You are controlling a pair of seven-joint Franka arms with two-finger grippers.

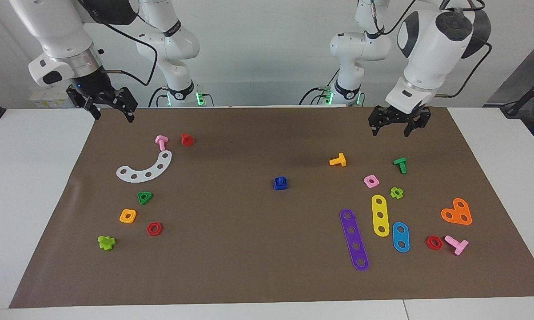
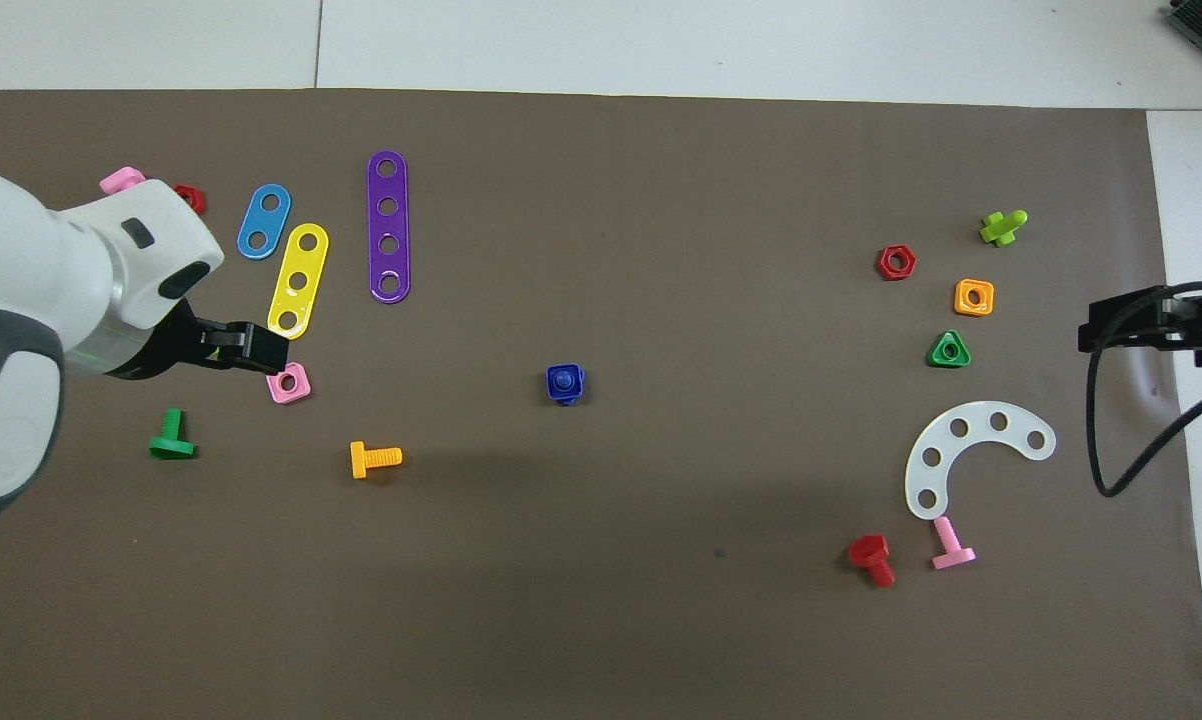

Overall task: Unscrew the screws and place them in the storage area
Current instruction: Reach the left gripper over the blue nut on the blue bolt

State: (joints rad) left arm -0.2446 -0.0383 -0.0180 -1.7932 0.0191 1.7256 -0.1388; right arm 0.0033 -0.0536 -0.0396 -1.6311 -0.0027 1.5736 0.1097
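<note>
The blue bolt and nut (image 1: pixel 280 183) sit mid-mat; both claws hang apart-fingered, empty.

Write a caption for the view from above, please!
Blue bolt and nut waits mid-mat among colourful toy parts, left claw above the pink nut.

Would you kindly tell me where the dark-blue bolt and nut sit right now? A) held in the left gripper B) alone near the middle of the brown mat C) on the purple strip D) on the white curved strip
B: the dark-blue bolt and nut sit joined together near the middle of the brown mat, clear of both raised grippers.
</note>
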